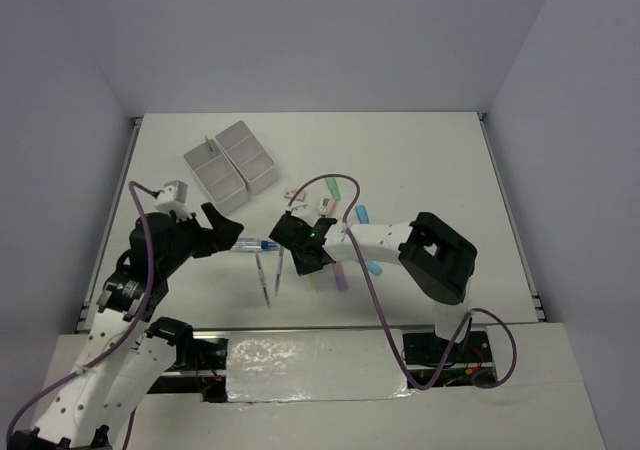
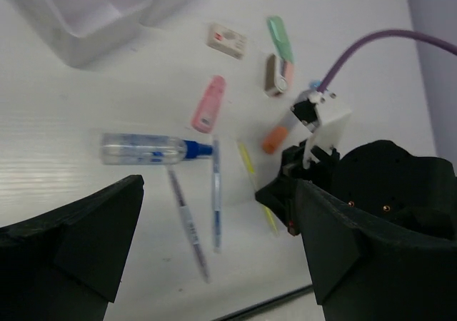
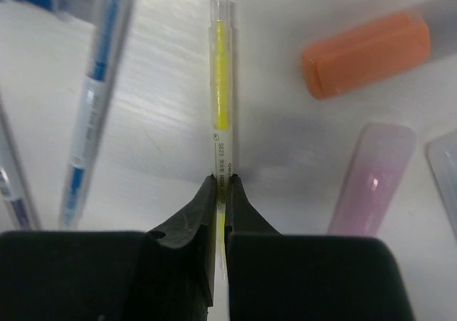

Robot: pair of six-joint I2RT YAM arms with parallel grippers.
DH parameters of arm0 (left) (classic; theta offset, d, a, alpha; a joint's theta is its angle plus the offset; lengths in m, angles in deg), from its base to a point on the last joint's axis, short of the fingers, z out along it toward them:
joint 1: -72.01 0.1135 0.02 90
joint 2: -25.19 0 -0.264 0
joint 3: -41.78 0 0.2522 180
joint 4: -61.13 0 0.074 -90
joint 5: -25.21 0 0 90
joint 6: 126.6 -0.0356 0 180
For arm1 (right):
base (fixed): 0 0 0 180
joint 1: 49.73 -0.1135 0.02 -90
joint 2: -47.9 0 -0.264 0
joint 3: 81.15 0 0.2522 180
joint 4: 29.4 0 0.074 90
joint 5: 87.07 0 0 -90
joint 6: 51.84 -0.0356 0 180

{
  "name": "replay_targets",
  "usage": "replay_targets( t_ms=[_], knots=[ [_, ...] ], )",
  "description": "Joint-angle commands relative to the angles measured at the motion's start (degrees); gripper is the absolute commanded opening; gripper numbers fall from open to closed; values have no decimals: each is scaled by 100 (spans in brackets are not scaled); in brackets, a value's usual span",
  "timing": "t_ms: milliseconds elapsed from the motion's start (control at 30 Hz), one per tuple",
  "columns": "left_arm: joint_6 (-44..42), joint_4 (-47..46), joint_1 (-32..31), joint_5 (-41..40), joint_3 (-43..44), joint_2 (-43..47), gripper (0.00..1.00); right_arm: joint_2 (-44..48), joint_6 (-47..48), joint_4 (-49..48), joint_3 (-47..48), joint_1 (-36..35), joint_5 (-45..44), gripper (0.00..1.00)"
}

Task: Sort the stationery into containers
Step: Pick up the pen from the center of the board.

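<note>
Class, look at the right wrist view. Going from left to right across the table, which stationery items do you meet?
blue pen → yellow pen → orange highlighter

White arms point(image 1: 376, 237); black claws point(image 3: 220, 190); purple cables point(image 2: 380, 43).

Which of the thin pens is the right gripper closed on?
The yellow pen, clear barrel with yellow core, pinched in the right gripper. The two blue-marked pens lie free beside it.
</note>
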Motion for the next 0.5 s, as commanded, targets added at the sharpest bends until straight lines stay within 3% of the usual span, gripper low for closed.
replay_targets(
  t_ms=[0,100,233,467],
  knots=[
    [776,-1951,-7,1820,-838,-233,99,445,145,663,-186,37,-13,0],
    [1417,-3219,-68,2279,-1542,-364,99,814,198,645,-160,99,-154,0],
    [1691,-4205,-314,2446,-1956,-593,99,1228,339,628,-124,73,-129,0],
    [2105,-5166,-595,2570,-2133,-1041,99,2703,497,-724,-774,2,670,0]
  ],
)
